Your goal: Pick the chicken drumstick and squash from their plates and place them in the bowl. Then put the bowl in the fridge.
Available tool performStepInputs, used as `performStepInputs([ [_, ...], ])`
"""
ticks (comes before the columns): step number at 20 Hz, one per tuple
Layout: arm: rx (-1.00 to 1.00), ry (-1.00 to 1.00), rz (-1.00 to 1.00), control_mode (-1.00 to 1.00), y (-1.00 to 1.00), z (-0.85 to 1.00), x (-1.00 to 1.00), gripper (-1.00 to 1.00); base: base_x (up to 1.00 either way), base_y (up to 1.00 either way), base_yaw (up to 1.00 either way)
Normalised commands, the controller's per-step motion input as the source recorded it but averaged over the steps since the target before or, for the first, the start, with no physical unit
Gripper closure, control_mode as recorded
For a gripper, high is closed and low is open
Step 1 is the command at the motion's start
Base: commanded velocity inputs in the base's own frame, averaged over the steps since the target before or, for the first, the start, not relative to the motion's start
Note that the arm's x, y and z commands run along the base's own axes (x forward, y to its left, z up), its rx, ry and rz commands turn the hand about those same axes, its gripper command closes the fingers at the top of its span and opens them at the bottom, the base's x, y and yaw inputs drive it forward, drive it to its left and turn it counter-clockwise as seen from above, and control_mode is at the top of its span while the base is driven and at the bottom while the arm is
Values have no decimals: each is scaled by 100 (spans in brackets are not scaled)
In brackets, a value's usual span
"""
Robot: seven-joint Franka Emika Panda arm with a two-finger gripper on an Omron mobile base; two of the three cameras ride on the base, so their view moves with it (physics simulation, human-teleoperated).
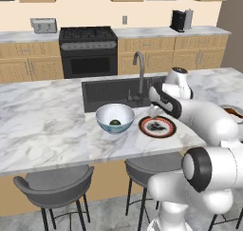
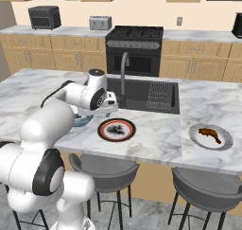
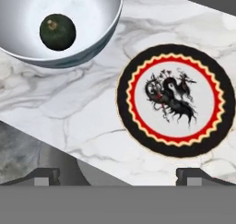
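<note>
The squash (image 3: 57, 32), dark green and round, lies inside the white bowl (image 1: 115, 112) on the island counter. Right of the bowl sits the orange-red rimmed plate (image 3: 123, 98) with nothing on it. My gripper (image 3: 120, 177) hangs open over the counter's front edge, between the bowl and this plate, holding nothing. Far to the right, the chicken drumstick (image 2: 210, 133) rests on the light grey plate (image 2: 224, 141). In the right base view my arm covers most of the bowl (image 2: 83, 121). The fridge is out of view.
A dark sink (image 1: 111, 91) with a tall faucet (image 1: 141, 66) lies just behind the bowl and plate. Grey stools (image 1: 57, 185) stand under the counter's front edge. A stove (image 1: 88, 52) and wooden cabinets line the back wall.
</note>
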Motion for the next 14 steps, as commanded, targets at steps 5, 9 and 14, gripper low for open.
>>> performStepInputs([
  [5,-8,0,0,-100,-22,-1,-16,-100,0,0,0],
  [9,-11,0,-1,-100,-24,-4,-11,-100,0,0,0],
  [14,-11,0,-2,-100,-25,-4,-12,-100,0,0,0],
])
